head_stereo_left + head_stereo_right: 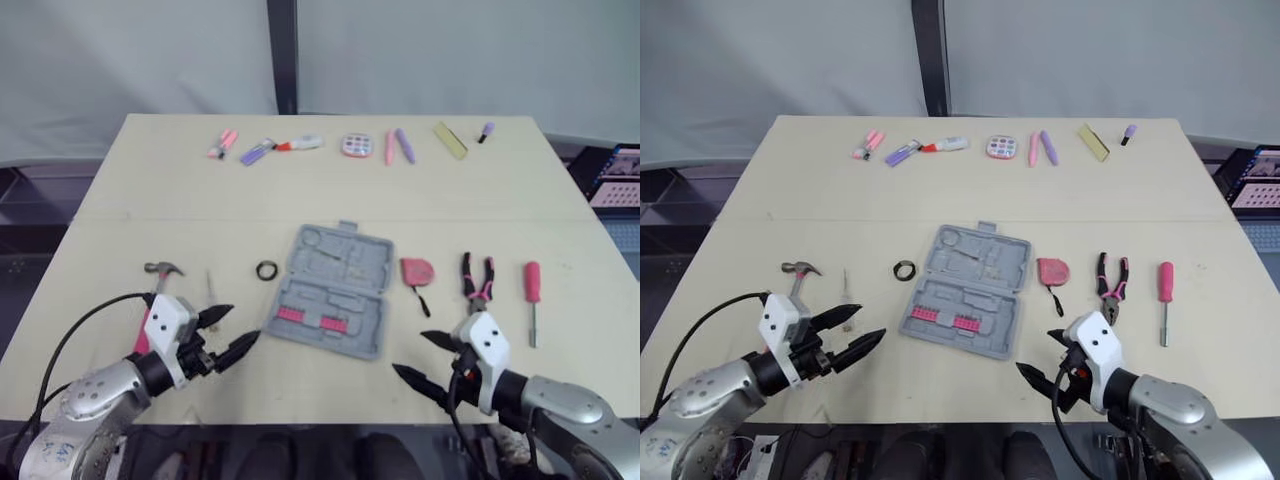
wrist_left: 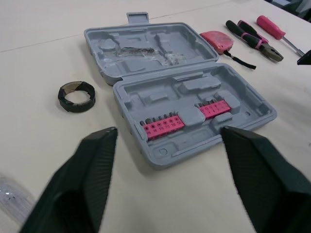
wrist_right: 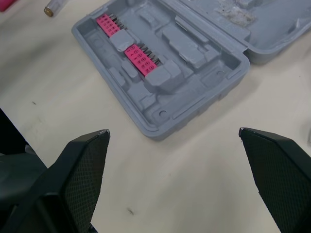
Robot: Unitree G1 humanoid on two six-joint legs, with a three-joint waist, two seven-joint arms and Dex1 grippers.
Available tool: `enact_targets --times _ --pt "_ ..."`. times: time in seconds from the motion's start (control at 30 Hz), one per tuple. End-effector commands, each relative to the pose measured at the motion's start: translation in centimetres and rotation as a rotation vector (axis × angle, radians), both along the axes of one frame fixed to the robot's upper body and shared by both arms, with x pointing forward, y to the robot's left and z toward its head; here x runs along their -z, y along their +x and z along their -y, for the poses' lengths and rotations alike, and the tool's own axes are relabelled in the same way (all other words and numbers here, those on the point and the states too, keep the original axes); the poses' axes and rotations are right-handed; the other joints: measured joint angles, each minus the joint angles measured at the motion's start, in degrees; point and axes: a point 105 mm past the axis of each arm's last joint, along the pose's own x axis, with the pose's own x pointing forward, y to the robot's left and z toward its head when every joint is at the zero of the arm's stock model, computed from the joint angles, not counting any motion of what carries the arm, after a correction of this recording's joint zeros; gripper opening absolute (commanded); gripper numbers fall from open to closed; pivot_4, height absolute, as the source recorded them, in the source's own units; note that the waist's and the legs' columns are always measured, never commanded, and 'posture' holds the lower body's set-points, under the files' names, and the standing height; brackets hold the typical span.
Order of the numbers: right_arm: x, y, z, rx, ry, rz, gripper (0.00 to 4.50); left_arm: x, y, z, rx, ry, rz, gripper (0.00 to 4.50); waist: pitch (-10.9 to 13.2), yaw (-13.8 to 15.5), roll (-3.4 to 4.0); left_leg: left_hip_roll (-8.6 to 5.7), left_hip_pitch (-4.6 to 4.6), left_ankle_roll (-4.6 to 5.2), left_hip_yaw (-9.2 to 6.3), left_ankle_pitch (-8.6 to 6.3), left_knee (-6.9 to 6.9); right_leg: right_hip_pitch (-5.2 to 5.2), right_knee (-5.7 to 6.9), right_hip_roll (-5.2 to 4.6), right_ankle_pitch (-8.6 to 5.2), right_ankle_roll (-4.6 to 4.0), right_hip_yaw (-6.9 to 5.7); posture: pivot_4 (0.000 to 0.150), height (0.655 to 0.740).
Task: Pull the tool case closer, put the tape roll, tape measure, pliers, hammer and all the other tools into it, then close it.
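The grey tool case (image 1: pixel 332 290) lies open mid-table, with pink bit strips (image 2: pixel 163 127) in its near half. A black tape roll (image 1: pixel 267 270) sits to its left. Farther left lie a pink-handled hammer (image 1: pixel 157 290) and a thin clear tool (image 1: pixel 210 290). To the right are a pink tape measure (image 1: pixel 417 271), pliers (image 1: pixel 477 281) and a pink screwdriver (image 1: pixel 532 296). My left gripper (image 1: pixel 224 333) stands open near the front edge, left of the case. My right gripper (image 1: pixel 432 363) stands open at the front right, empty.
A row of small items lines the table's far edge: pink and purple markers (image 1: pixel 255 151), a round pink case (image 1: pixel 356 145), pens (image 1: pixel 398 146), a yellow bar (image 1: pixel 450 140). Grey curtains hang behind. A shelf (image 1: pixel 615 175) stands off to the right.
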Motion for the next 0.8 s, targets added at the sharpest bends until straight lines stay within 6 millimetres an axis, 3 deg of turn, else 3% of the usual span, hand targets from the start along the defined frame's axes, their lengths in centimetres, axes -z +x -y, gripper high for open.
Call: enact_targets --times 0.03,0.13,0.27,0.5,0.8 --pt "-1.0 0.7 -0.2 -0.009 0.000 0.044 3.68 -0.8 1.2 -0.4 0.009 0.027 0.013 1.68 0.00 0.01 0.00 0.00 0.00 0.00 0.00 0.00 0.02 0.00 0.02 0.01 0.00 0.00 0.00 0.150 0.7400" --pt "-1.2 1.4 -0.3 -0.008 -0.003 0.052 2.18 -1.0 2.8 -1.0 0.005 0.064 0.010 0.12 0.00 0.11 0.01 -0.02 0.01 -0.02 -0.01 0.01 0.03 -0.01 0.04 0.05 0.00 0.00 -0.02 0.150 0.7400" --pt "-1.3 2.7 0.0 0.016 -0.022 0.064 0.14 -1.1 4.7 -1.4 0.031 0.077 -0.022 0.00 0.01 -0.01 0.00 -0.20 0.00 0.00 -0.07 0.00 0.04 -0.09 0.24 0.05 0.00 0.00 -0.09 0.150 0.7400" --pt "-0.9 4.4 0.2 0.037 -0.050 0.046 0.06 -0.7 8.0 -1.1 0.065 0.143 -0.004 0.00 0.01 -0.05 0.01 -0.34 0.00 0.01 -0.16 0.01 0.06 -0.22 0.59 0.01 0.00 0.00 -0.29 0.150 0.7400" --pt "0.4 6.6 1.2 0.122 -0.111 0.016 0.06 2.0 10.6 -0.8 0.050 0.186 -0.085 0.00 0.01 -0.17 0.01 -0.43 0.00 0.02 -0.34 0.01 0.12 -0.28 0.89 -0.06 0.00 0.00 -0.69 0.150 0.7400"
